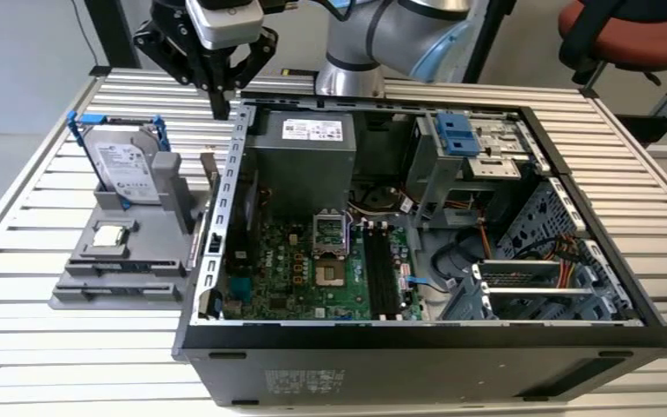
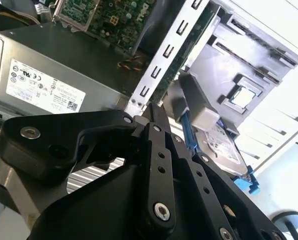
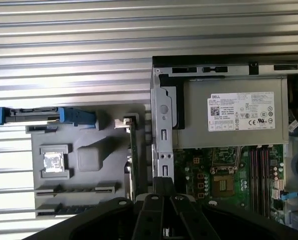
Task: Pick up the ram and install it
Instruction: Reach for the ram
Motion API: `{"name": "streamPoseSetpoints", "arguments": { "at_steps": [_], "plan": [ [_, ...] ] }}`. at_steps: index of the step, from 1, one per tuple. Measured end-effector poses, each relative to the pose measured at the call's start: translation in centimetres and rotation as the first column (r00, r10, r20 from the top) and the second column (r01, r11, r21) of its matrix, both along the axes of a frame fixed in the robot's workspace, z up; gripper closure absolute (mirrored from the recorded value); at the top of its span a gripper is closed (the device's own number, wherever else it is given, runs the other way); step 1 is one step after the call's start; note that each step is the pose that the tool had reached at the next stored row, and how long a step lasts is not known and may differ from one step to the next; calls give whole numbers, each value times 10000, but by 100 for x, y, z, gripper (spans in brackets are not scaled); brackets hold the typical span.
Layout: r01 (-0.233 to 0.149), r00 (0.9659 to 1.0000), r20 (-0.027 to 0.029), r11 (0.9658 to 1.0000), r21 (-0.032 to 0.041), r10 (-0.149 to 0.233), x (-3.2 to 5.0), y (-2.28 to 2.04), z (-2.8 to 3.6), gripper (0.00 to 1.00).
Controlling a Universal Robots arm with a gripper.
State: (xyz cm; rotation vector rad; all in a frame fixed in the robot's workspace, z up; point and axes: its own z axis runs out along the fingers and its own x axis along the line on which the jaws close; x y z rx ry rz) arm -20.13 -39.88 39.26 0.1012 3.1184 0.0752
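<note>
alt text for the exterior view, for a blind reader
A robot arm's shut gripper hangs empty over the edge of an open computer case, next to a grey holder. The ram stands on edge in the holder, which also carries a hard drive.

In the first wrist view, an expansion card, just beside the computer case (image 3: 161, 125), had one end hidden behind the gripper (image 3: 163, 184); farther from the case, the hard drive (image 3: 34, 115) was cut off by the picture's edge.

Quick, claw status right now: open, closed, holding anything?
The claw: closed, holding nothing. The ram stands on edge in the grey holder.
</note>
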Motion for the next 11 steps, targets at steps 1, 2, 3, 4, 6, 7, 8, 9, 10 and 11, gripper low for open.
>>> {"name": "streamPoseSetpoints", "arguments": {
  "at_steps": [1, 2, 3, 4, 6, 7, 8, 9, 10, 11],
  "plan": [
    [-1, 10000, -1, 10000, -1, 1, -20, 0, 1, 100],
    [-3, 10000, -1, 10000, -1, 3, -41, 0, 0, 100],
    [-5, 10000, 0, 10000, 0, 5, -61, 0, 0, 100],
    [-7, 10000, -1, 10000, -1, 7, -81, 0, 0, 100],
    [-10, 10000, -1, 10000, -1, 10, -122, 0, 0, 100],
    [-12, 10000, -1, 10000, -2, 12, -145, 0, 1, 100],
    [-13, 10000, -1, 10000, -1, 13, -165, 0, 0, 100],
    [-14, 10000, 0, 10000, 0, 14, -187, 0, 0, 100],
    [-15, 10000, 0, 10000, -1, 15, -210, 0, 0, 100],
    [-17, 10000, -1, 10000, -1, 17, -234, 0, 1, 100]
  ]
}}
